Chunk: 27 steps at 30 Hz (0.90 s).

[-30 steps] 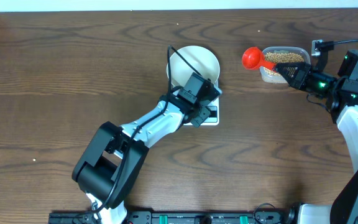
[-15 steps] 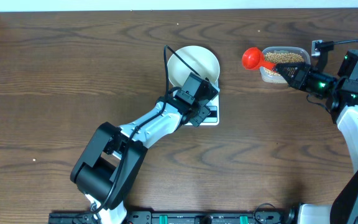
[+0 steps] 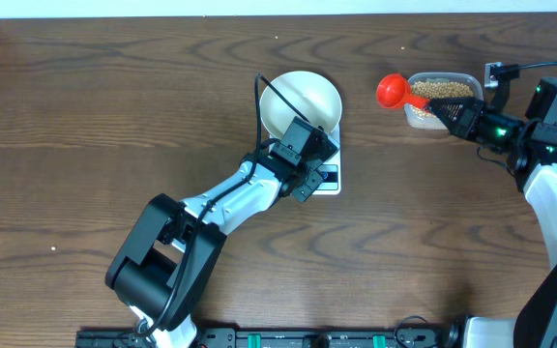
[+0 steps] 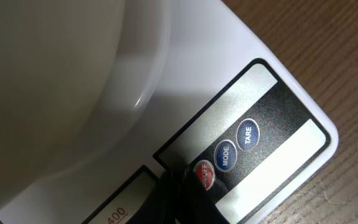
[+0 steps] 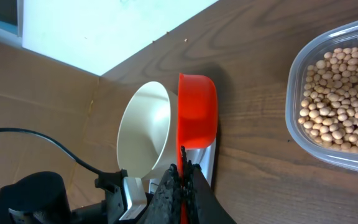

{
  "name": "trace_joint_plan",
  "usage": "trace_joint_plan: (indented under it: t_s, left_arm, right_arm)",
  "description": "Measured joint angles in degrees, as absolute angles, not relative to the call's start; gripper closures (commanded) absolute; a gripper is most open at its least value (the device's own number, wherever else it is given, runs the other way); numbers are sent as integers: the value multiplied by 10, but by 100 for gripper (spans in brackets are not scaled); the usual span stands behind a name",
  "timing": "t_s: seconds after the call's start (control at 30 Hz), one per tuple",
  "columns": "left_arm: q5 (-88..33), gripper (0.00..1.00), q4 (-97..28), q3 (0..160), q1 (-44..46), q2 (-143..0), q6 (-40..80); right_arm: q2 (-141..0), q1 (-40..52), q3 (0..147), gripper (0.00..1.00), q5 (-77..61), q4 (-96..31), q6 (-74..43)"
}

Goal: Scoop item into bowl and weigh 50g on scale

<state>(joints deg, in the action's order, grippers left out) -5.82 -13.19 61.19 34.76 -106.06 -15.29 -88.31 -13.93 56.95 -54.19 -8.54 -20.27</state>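
Watching the left side first, I see the left arm has settled only slightly over the last second, its elbow drifting a touch while the left gripper (image 4: 180, 190) stays down at the front panel of the small white rectangular digital scale (image 3: 329, 182). Its jaws look pressed together into a single dark tip, which touches the round red on/off button (image 4: 205, 176) beside the two blue ones. I take that as waking or zeroing the scale; I cannot read the display well enough to confirm it. The round white bowl (image 3: 337, 97) sits on the scale and is empty. Further right, nothing has moved. The red plastic scoop (image 3: 392, 91) hovers just beside the clear rounded-rectangular plastic tub (image 3: 414, 118), with no beans that I can see in it from overhead. The right gripper (image 3: 450, 113) has its jaws pinching the scoop's handle. The small round pale-tan beans (image 3: 443, 89) all lie in the tub, well apart from the bowl across the dark wooden tabletop (image 3: 114, 116). In my judgement scooping has not begun and waits on the button press.
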Motion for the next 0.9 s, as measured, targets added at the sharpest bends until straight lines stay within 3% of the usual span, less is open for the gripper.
trace_joint_plan:
  t_s: [0.9]
  left_arm:
    - [-85,93,-113,607,350,-1062,-166]
  right_arm:
    - [-883,-139,569,99,-542,-90,-199]
